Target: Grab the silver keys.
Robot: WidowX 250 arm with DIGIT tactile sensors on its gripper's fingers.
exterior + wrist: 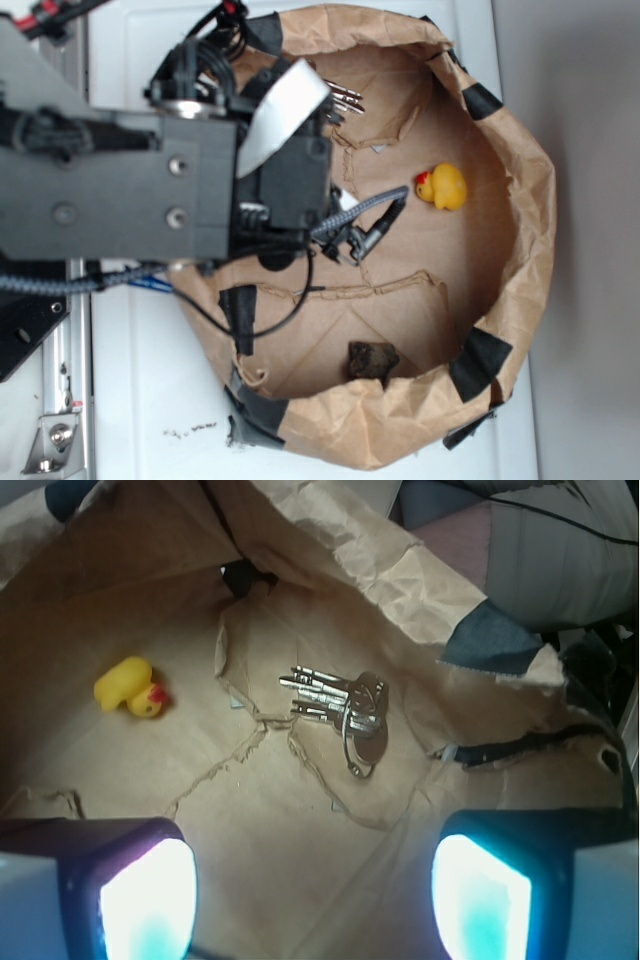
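Tool (315, 890) spread wide, apparently above silver keys (338, 712) near paper wall (340, 550).

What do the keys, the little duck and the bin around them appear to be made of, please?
The silver keys look like polished metal, with bright glints on the blades and ring. The yellow duck seems soft rubber or plastic, smooth and matte. The bin looks like creased brown paper, torn in places and patched with dark tape.
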